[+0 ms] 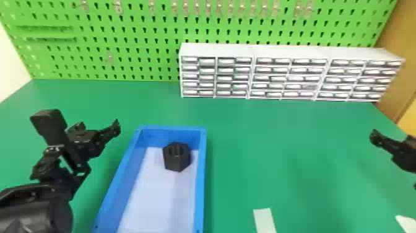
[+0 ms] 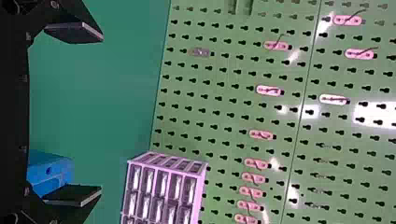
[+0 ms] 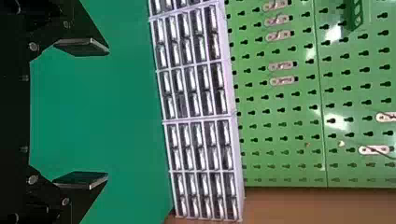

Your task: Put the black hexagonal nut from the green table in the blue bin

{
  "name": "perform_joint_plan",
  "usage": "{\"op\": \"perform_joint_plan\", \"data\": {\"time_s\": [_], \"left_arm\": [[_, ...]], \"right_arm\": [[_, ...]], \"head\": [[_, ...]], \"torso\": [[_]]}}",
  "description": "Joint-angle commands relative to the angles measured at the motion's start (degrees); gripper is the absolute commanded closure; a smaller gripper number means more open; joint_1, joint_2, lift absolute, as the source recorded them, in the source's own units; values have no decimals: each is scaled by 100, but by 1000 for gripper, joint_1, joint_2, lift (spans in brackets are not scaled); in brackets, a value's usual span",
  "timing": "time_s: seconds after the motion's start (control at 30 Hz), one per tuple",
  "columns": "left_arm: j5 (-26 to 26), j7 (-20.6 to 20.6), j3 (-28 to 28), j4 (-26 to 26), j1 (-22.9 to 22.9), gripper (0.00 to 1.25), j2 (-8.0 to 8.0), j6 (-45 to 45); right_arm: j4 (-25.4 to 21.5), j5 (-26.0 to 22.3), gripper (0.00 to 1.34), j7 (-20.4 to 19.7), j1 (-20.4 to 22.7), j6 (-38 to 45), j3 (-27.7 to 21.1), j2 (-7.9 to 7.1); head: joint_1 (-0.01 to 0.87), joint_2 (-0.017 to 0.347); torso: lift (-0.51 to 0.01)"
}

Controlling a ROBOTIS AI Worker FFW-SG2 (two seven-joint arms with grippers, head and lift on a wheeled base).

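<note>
The black hexagonal nut (image 1: 177, 157) rests inside the blue bin (image 1: 202, 173), toward its far end and right wall. My left gripper (image 1: 116, 127) is held left of the bin, apart from it; in the left wrist view the left gripper (image 2: 74, 114) has its two fingers wide apart with nothing between them. At the right edge of the head view is my right gripper (image 1: 376, 138), well away from the bin. In the right wrist view the right gripper (image 3: 81, 113) is also open and holds nothing.
Behind, white drawer cabinets (image 1: 291, 52) stand on the green table (image 1: 263, 139) against a green pegboard (image 1: 123, 40). A pale strip (image 1: 265, 220) lies near the front, right of the bin, and another white piece (image 1: 407, 223) is at the lower right.
</note>
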Motion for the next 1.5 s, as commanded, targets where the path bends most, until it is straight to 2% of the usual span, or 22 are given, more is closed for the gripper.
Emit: {"op": "perform_joint_plan", "data": {"time_s": [0.0,0.27,0.8,1.47], "left_arm": [[10,-4,4,1,-1,136,0,0],[45,-4,13,1,-45,136,0,0],[230,-4,13,18,-71,136,0,0],[230,-4,21,18,-89,137,0,0]], "right_arm": [[0,87,331,1,-9,-7,-9,23],[9,245,331,1,-53,-59,52,85],[18,306,331,1,-97,-59,167,85],[70,421,329,1,-185,-59,334,14]], "head": [[666,32],[666,32],[666,32],[666,32]], "torso": [[-100],[-100],[-100],[-100]]}}
